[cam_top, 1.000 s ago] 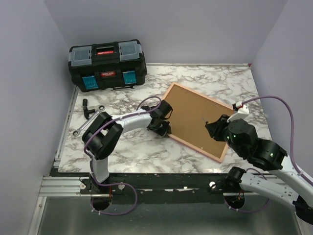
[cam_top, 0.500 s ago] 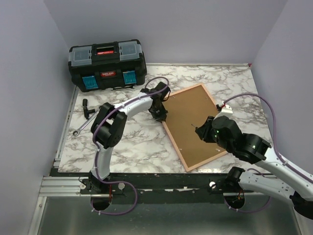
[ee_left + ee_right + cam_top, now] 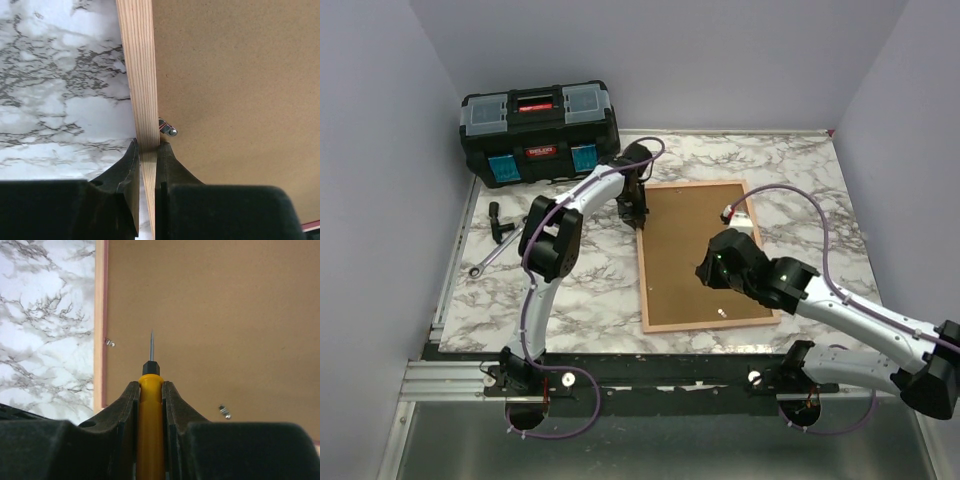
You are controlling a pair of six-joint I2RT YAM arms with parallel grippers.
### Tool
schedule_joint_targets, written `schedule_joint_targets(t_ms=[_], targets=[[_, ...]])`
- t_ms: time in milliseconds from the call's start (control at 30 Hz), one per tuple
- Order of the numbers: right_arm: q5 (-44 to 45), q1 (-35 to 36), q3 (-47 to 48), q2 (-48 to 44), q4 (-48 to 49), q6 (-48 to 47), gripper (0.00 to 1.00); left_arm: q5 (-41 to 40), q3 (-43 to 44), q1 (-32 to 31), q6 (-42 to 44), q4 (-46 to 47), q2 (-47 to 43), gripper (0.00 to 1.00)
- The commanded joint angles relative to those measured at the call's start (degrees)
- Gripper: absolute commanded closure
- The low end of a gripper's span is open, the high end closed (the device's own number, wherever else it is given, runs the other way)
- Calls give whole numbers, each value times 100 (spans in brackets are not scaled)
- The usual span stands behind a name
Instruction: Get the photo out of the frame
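The frame (image 3: pixel 642 270) lies face down on the marble table, its thin pink-edged wooden border round a brown backing board (image 3: pixel 695 240). The photo is hidden beneath that board. My left gripper (image 3: pixel 632 212) is shut on the frame's left border (image 3: pixel 140 75) near the far corner, beside a small metal clip (image 3: pixel 167 128). My right gripper (image 3: pixel 705 272) hovers over the middle of the board, shut on a yellow-handled screwdriver (image 3: pixel 150 405) whose thin tip points across the board (image 3: pixel 210 315). Two more clips (image 3: pixel 110 342) (image 3: pixel 225 411) show near the frame's edges.
A black toolbox (image 3: pixel 540 130) stands at the far left of the table. A wrench (image 3: pixel 500 255) and a small black tool (image 3: pixel 500 222) lie near the left edge. Purple walls close in on three sides.
The frame has swung round on the table from a diagonal lie to square with the table edges. My left gripper carried its border toward the far side. My right gripper moved left over the board.
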Motion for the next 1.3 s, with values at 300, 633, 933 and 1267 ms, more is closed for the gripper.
schedule_joint_targets(t_ms=[300, 633, 933, 1267], targets=[[-818, -219, 25, 1450, 1380, -635, 99, 809, -376, 386, 1109, 179, -1376, 35], [-2032, -387, 89, 2112, 2049, -470, 99, 2051, -4025, 377, 950, 1527, -3961, 29], [-2609, -375, 300, 2647, 2198, -433, 99, 2781, -6580, -211, -231, 3669, -4852, 36], [-2239, -42, 292, 2608, 1918, -134, 99, 1937, -7499, -819, -989, 4577, -5036, 65]])
